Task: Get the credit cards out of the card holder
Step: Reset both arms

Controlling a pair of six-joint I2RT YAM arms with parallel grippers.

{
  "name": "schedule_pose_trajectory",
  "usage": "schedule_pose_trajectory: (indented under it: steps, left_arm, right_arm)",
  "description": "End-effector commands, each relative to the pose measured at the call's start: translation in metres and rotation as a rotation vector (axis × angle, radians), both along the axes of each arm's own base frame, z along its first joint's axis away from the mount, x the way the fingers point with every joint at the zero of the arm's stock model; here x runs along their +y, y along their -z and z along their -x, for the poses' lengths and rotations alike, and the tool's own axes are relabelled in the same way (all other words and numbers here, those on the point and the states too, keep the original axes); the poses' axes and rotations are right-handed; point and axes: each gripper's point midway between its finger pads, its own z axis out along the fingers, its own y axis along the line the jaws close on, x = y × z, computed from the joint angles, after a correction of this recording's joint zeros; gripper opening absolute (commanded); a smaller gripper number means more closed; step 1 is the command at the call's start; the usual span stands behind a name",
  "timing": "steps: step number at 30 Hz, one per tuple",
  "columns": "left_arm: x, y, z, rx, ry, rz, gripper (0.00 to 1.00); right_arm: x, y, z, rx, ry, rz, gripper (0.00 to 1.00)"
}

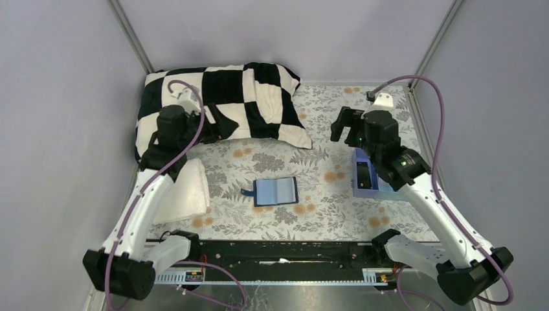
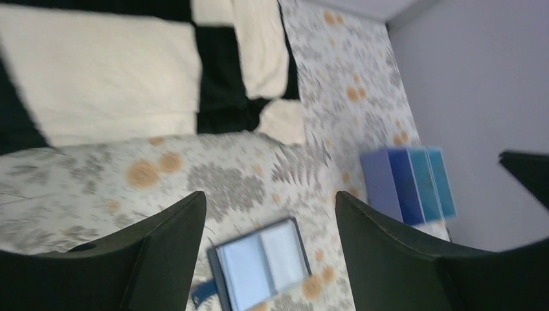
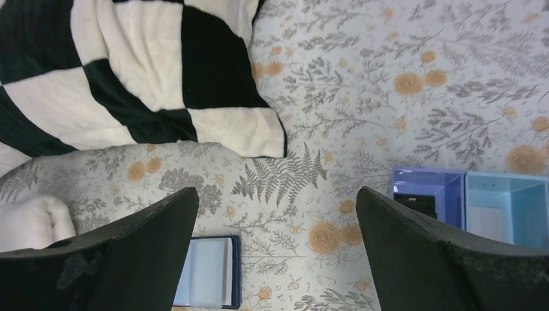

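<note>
Grey walls enclose a worktop (image 1: 311,214) covered by a floral cloth.

Far left of the card holder (image 1: 276,190), a folded white cloth (image 1: 188,191) lies beside the left arm.

Behind and left of the card holder, a black-and-white checked pillow (image 1: 226,103) rests at the back. The left pincer (image 2: 268,201) hangs by the pillow's near edge, fingers spread, nothing between them.

The card holder sits at mid-worktop, lying open and flat with its light-blue inside upward. Its closure tab (image 1: 247,192) points left. It is apart from both pincers.

Right of the card holder, a blue compartment tray (image 3: 427,175) sits partly under the right arm. A dark flat item (image 3: 417,204) lies in its darker-blue compartment; what it is cannot be told.

Behind and right of the card holder, the right pincer (image 3: 277,194) hangs above the cloth, fingers spread wide, gripping nothing.
</note>
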Motion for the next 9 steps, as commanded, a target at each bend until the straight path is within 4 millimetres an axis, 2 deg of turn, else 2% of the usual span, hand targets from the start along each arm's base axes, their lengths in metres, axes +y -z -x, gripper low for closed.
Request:
schedule_pose_trajectory:
  steps: [1, 4, 6, 9]
  left_arm:
    - [0.052, -0.038, -0.007, -0.204, -0.297, -0.066, 0.78]
    - [0.073, -0.033, -0.002, -0.245, -0.397, -0.093, 0.83]
    - [0.074, -0.033, 0.002, -0.255, -0.394, -0.107, 0.83]
    - [0.077, -0.035, 0.006, -0.258, -0.412, -0.102, 0.84]
  right_arm:
    - [0.013, 0.012, -0.004, -0.016, -0.027, -0.082, 1.00]
    - [0.016, 0.025, -0.002, -0.015, -0.026, -0.118, 1.00]
    - [0.016, 0.033, 0.000, -0.021, -0.024, -0.136, 1.00]
    - [0.018, 0.028, 0.001, -0.060, -0.033, -0.178, 1.00]
